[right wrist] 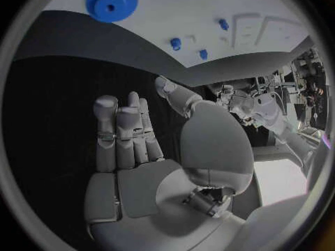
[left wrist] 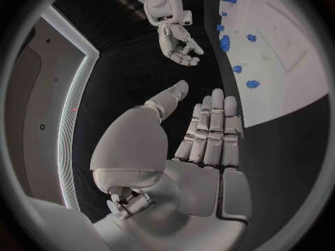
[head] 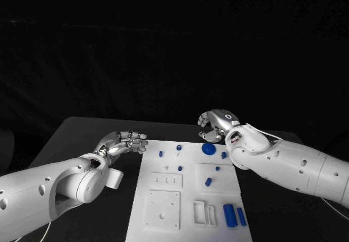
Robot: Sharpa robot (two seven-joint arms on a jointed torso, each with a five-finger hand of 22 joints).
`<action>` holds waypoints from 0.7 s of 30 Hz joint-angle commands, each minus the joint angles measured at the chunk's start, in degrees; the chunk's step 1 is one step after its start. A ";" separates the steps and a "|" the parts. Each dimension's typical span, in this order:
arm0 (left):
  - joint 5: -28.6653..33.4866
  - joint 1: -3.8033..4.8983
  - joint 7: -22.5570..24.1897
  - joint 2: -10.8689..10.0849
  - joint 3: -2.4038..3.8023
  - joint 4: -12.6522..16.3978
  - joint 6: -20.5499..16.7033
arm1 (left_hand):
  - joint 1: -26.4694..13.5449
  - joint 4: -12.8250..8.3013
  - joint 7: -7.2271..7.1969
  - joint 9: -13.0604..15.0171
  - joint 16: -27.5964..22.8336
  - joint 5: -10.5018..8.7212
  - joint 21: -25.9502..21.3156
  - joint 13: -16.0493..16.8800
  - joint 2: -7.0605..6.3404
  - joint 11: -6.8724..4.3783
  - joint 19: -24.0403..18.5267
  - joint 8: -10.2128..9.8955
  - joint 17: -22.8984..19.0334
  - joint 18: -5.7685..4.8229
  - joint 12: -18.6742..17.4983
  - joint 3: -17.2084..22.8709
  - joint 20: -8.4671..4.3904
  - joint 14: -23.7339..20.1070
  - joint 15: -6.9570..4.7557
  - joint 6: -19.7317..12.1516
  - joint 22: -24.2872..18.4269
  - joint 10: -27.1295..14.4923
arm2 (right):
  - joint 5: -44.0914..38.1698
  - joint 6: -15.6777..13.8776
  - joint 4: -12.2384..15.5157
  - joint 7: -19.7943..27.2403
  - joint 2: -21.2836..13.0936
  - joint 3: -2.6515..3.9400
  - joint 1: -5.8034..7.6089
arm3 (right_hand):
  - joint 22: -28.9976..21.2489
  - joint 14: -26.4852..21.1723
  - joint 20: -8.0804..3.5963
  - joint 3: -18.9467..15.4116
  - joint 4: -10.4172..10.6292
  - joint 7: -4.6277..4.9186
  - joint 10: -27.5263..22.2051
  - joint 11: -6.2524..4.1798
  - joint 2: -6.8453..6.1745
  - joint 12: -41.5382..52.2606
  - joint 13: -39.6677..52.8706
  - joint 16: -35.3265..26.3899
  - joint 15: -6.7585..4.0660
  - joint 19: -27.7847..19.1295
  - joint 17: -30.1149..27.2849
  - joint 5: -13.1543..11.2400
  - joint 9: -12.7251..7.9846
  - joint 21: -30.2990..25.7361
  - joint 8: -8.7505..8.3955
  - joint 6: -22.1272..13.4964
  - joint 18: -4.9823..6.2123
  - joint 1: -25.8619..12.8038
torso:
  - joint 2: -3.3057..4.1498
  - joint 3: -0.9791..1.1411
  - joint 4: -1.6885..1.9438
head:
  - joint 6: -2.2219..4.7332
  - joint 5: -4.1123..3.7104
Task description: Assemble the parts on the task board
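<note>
Round blue part [head: 209, 148] sits at the task board's [head: 164, 209] far edge, just beside right hand [head: 217, 125], nearer than left hand [head: 128, 142] off the board's left edge; both hands' fingers apart, empty.

Black table [head: 80, 132], white task board [head: 167, 201] flat upon it

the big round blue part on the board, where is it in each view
Head view: the round blue part sits at the task board's far edge, just below the right hand.
Left wrist view: it lies at the board's edge, beside the right hand.
Right wrist view: it is above the fingertips.
Shared landmark: the white board.
</note>
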 commanded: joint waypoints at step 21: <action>0.15 0.08 0.84 0.35 0.04 -0.87 0.67 | -0.45 -0.23 -0.06 0.00 -0.30 0.21 0.25 0.03 0.00 0.04 -0.07 -0.12 0.11 0.46 -0.16 0.16 0.31 -0.04 0.15 0.47 1.07 0.14 | 10.57 13.69 -5.64 4.42 -0.29 -0.39 -2.10 | 1.38 -1.07 -1.86 -7.71 -0.04 -1.10 -6.90 -2.32 0.35 58.65 56.44 7.68 -2.87 1.26 7.74 0.70 -0.70 4.96 -2.16 -2.02 4.91 -1.91 | -0.01 1.08 -1.40 | 0.03 0.14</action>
